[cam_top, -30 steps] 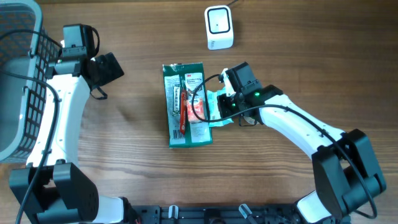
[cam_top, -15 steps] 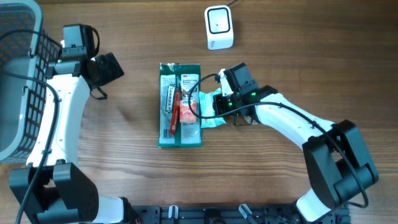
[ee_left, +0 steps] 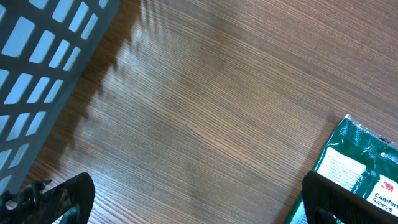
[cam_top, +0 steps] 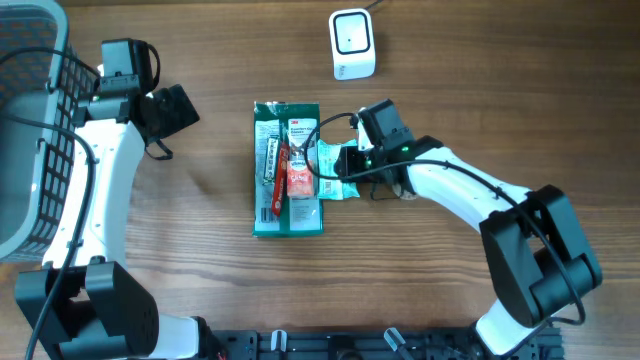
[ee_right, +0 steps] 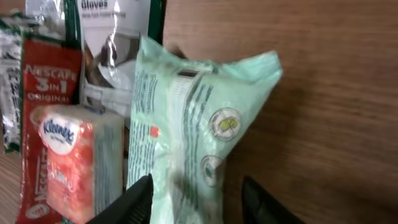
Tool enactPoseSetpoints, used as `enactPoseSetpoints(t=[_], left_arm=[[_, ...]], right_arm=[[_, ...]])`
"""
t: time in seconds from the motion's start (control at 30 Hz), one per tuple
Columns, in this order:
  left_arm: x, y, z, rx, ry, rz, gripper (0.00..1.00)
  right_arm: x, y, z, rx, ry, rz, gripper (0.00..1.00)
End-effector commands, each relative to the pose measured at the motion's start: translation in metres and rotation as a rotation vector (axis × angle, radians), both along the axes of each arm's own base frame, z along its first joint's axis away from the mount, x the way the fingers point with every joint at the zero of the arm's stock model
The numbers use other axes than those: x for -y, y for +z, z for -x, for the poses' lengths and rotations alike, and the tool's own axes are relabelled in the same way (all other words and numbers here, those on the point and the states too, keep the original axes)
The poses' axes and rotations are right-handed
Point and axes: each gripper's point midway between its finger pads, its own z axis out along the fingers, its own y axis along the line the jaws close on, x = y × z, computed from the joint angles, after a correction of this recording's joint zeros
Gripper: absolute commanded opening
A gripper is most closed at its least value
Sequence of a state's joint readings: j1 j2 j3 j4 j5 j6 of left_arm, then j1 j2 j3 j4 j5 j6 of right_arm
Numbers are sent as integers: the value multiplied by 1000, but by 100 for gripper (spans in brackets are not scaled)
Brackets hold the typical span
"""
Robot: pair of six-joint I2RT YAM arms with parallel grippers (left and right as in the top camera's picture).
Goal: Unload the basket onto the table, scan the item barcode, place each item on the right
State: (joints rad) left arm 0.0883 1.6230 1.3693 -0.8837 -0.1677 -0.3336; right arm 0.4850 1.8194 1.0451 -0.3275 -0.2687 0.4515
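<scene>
Wipes packet (cam_top: 335, 160): pale green, soft and crinkled, lying on the bench (cam_top: 450, 80) against the right edge of the green glove pack (cam_top: 288, 170). From my right wrist the packet (ee_right: 193, 137) fills the middle of the view. Its far end overlaps the glove pack (ee_right: 118, 37), and printed text and two round emblems face up. I cannot pick out a barcode on the face I see.

My right claw (ee_right: 198, 183) is released. The jaws stand apart astride the near end of the packet. One finger is at its left side and the other is clear of its right side, with bare wood showing between. I am not gripping it. From overhead, this claw (cam_top: 352, 160) sits just right of the glove pack, on the packet's outer end.

On top of the glove pack:
- A red Nescafé sachet (ee_right: 46, 81) lies lengthwise.
- An orange Kleenex pack (ee_right: 74, 155) lies beside it, touching the wipes packet's left side.

Scanner (cam_top: 352, 45): a white box with a dark window, beyond the glove pack's upper right corner and well apart from it.

My left claw (cam_top: 175, 110) is left of the glove pack and apart from it, jaws spread fully wide. Its wrist view shows wood grain between the fingers (ee_left: 62, 193) and one corner of the glove pack (ee_left: 360, 162).

Basket (cam_top: 30, 120): grey and slatted, far left of the glove pack, past my left arm.
</scene>
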Motion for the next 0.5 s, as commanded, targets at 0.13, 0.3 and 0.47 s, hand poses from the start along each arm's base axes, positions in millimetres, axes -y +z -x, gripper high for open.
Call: enactPoseSetpoints(t=[0.13,0.3,0.47], left_arm=[[-4,7,-1,14,-3,-17,100],[-4,7,-1,14,-3,-17,100],[-4,7,-1,14,-3,-17,100]], right_arm=[[-22,54,-7,37,118,-103,35],[-21,38,22,-64,144,-68,11],[-14,13,37,-101,100,-8,10]])
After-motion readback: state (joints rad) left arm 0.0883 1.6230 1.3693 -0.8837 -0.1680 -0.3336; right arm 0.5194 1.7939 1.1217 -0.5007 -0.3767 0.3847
